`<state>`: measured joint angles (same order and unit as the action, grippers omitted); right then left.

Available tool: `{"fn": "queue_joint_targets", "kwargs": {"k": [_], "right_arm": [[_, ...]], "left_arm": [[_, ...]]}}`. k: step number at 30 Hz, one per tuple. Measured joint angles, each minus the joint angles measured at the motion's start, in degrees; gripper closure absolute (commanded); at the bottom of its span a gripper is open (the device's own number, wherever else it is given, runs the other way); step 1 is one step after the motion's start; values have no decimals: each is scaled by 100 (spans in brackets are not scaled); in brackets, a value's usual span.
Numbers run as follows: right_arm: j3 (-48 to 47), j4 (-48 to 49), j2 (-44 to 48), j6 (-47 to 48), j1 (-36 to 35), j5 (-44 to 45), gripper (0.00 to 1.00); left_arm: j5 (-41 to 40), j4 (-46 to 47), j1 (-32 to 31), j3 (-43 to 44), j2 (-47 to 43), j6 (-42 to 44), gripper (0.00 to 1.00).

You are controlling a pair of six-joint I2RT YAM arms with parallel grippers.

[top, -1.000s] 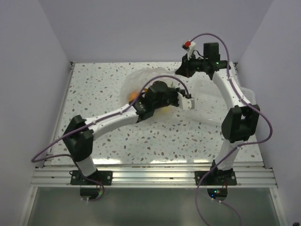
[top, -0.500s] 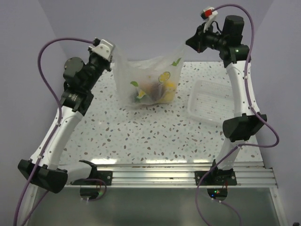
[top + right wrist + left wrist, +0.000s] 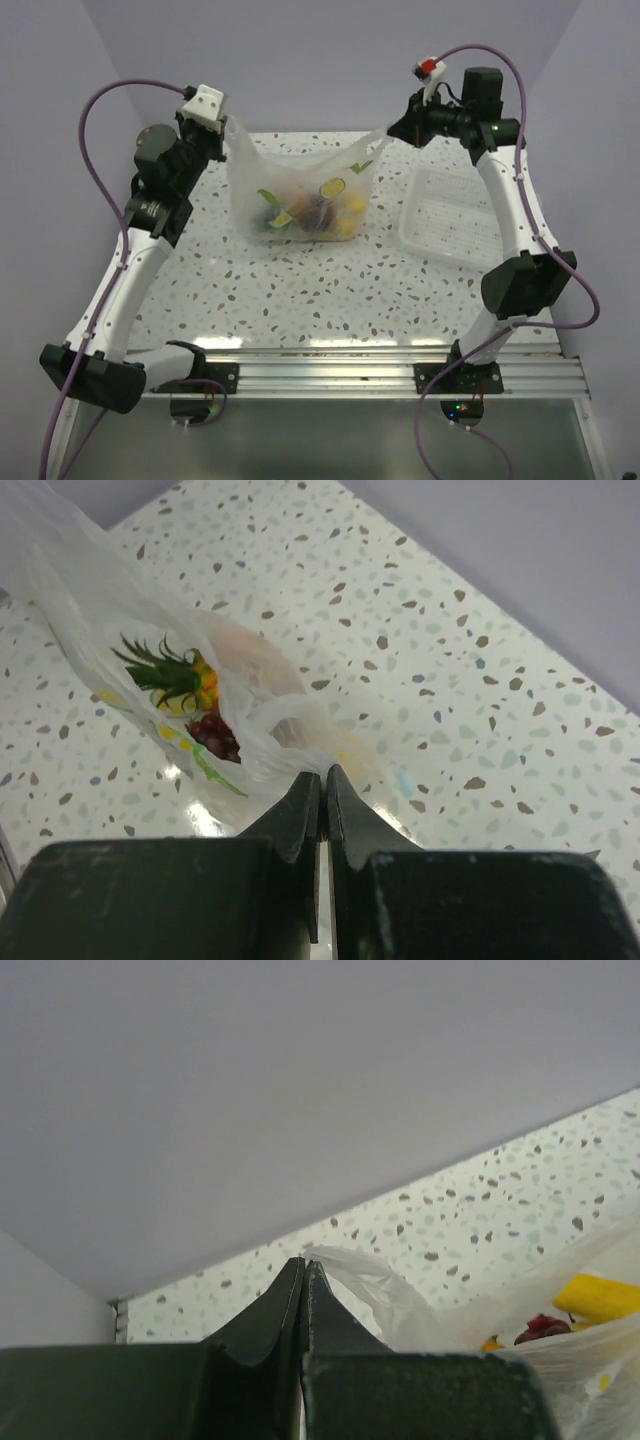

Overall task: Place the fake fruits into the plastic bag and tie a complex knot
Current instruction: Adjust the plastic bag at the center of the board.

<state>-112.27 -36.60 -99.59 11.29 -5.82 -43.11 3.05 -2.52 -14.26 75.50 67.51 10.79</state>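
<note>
At the far left, the left gripper (image 3: pixel 222 128) is raised above the table (image 3: pixel 300 300). Its jaws are pressed together on one corner of the plastic bag (image 3: pixel 300 175), and in the left wrist view the thin film is seen pinched at the very tips. The bag is slung between the two arms over the far middle of the table, and the fake fruits (image 3: pixel 312 212) are gathered in its sagging bottom. At the far right, the right gripper (image 3: pixel 393 130) is likewise clamped on the opposite corner. The white tray (image 3: pixel 420 238) lies just right of the bag. No knot is seen yet. If the corners are drawn apart too hard, the film could be pulled out of either tip-grip and fruits spilled. The thin plastic could also be torn by the load.
</note>
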Motion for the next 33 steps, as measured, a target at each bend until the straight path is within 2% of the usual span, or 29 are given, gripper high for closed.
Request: {"fn": "queue_joint_targets", "kwargs": {"k": [5, 9, 13, 19, 24, 33], "right_arm": [[789, -44, 151, 673, -275, -2, 100], [1314, -164, 658, 1416, -350, -11, 100], [2000, -219, 1589, 2323, -343, -48, 100], [2811, -348, 2505, 3508, -444, -339, 100], [3565, -538, 2715, 4336, -525, -428, 100], [5038, -824, 3220, 5549, -1034, -92, 100]], "left_arm": [[-518, -1187, 85, 579, 962, -765, 100], [-826, -2251, 243, 935, 1467, -1655, 100], [-817, -2839, 874, 942, 1655, -2400, 100], [-516, -3187, 1615, 828, 2131, -3145, 100], [-221, -3268, 1687, 452, 2599, -3423, 100], [-175, -3294, 1727, 221, 3108, -3571, 100]]}}
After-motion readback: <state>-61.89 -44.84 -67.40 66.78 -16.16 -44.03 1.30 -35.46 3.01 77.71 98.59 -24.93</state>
